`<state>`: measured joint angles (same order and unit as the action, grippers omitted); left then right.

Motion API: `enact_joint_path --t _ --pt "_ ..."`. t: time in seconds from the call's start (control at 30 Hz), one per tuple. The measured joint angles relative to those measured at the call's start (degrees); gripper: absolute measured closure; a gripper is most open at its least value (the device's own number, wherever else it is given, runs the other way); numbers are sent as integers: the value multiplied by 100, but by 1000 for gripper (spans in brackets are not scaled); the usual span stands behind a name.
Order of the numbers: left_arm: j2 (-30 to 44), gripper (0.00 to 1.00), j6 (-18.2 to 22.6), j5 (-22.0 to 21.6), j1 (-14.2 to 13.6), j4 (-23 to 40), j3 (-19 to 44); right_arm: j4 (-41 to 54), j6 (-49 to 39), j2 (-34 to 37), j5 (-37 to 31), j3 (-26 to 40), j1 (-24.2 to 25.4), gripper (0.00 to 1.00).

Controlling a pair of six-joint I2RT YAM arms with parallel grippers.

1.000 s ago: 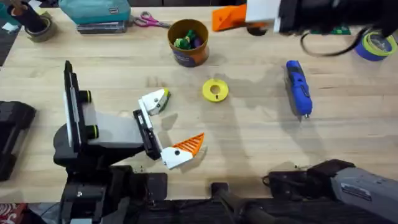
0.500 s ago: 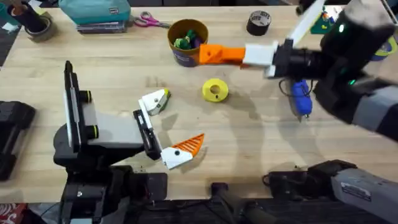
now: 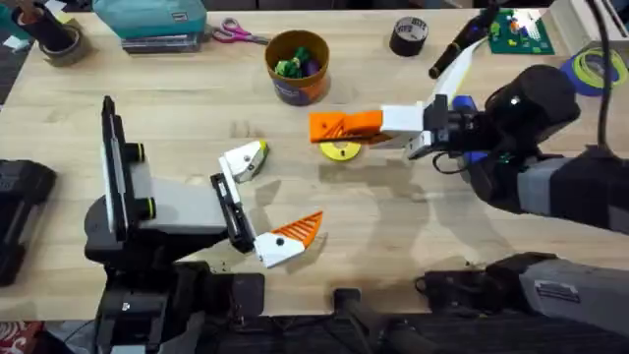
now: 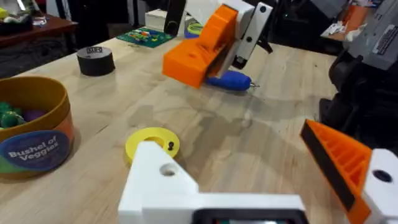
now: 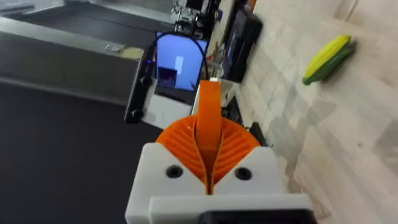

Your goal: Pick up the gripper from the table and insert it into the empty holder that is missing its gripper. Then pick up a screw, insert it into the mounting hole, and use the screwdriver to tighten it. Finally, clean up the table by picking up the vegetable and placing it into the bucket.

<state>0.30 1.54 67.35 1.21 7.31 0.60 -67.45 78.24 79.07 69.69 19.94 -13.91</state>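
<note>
- The bucket point(image 4: 28, 134) carries a blue label reading "Bushel of Veggies"; green and purple toys sit inside it.
- The right gripper point(image 3: 334, 126) hangs above the yellow disc point(image 3: 340, 149), its two ribbed orange pads point(image 5: 208, 146) pressed flat together with a thin orange wedge, the gripper point(image 5: 209, 118), pinched upright between them.
- The left gripper point(image 3: 265, 202) rests low over the table point(image 3: 393, 226) with its fingers spread wide apart and nothing between them. One finger bears an orange tip point(image 3: 300, 228); the other is the bare white holder point(image 3: 239, 160).
- The vegetable point(image 3: 256, 157) lies just beside the holder's end.
- The left wrist view shows the holder's open screw hole point(image 4: 166, 169) and the disc just beyond it.
- The screwdriver point(image 4: 229, 80) lies on the table beneath the right arm's wrist, partly hidden by that arm from overhead.
</note>
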Motion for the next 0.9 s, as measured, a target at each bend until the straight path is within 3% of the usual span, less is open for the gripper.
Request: enact_joint_path --t 0.5,0.9 --pt "-1 15 0 0 0 0 0 -29 280 44 415 -2 -148 993" --pt "0 15 0 0 0 0 0 -23 299 409 293 199 -1029 993"
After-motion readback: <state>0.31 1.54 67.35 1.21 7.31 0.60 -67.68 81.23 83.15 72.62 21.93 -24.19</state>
